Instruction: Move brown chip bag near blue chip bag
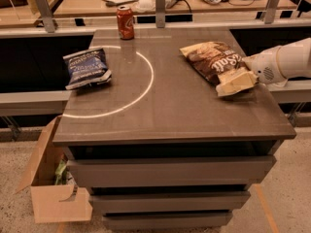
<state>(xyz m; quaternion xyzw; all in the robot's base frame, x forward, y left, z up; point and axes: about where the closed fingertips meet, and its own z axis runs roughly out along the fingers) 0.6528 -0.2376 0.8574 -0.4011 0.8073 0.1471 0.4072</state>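
A big grey table (184,115) fills most of the view. If the table top were a clock face, the brown chip bag (214,62) lies at about 2 o'clock, close to the right edge. It is dark brown with white letters and has tan ends. The tan end that is nearer to us sticks up a little off the table.

The gripper (249,68) is at the tip of a white arm that comes in from the right, at about 3 o'clock. It is right up against that nearer tan end of the brown bag. I cannot tell if the gripper is open or closed, because its tip is hidden behind the bag.

The blue chip bag (87,68) lies flat at about 9 o'clock, near the left edge. It is smaller and dark blue with white letters. The two bags are well apart, on opposite sides of the table.

A thin white curved line (143,86) is marked on the table top between the bags. The blue bag sits inside the curve.

A red soda can (125,22) stands upright at about 11 o'clock, by the far edge.

The table has drawers (170,171) on its front. On the floor at about 8 o'clock, just beside the table, sits an open cardboard box (53,203).
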